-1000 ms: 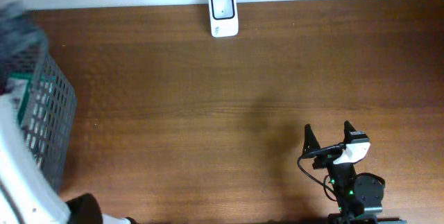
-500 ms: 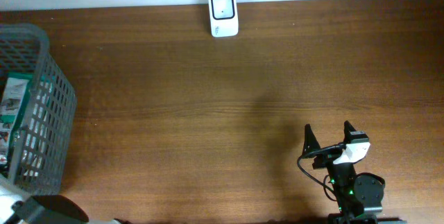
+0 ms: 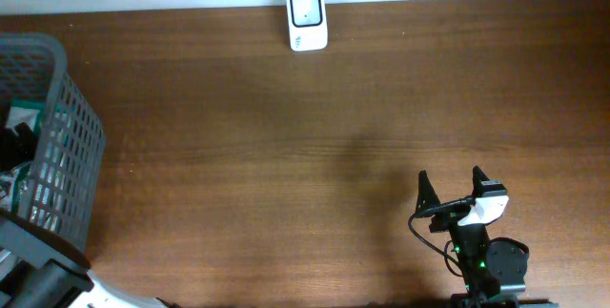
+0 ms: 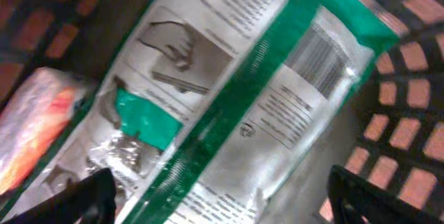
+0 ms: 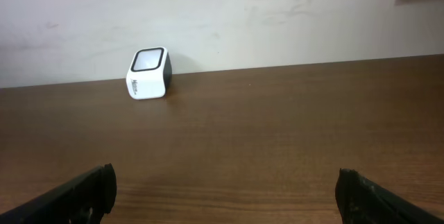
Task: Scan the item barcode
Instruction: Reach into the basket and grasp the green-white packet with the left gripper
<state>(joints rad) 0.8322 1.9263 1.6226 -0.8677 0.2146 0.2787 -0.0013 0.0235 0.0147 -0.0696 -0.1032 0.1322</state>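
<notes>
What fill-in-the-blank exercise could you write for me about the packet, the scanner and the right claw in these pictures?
1. The green and white packet lies inside the grey ____.
2. The black-striped ____ to be scanned is printed near one corner of the packet.
3. The right claw is ____ and holds nothing.
4. The small white ____ stands at the far edge of the table.

Missing words: basket; barcode; open; scanner.

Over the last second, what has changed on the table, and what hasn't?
The left arm shifted over the basket. The left gripper has come down inside it, open, over the green and white packet, whose barcode is showing. Nothing is held yet. The scanner, the basket and the open right gripper have not moved.
</notes>
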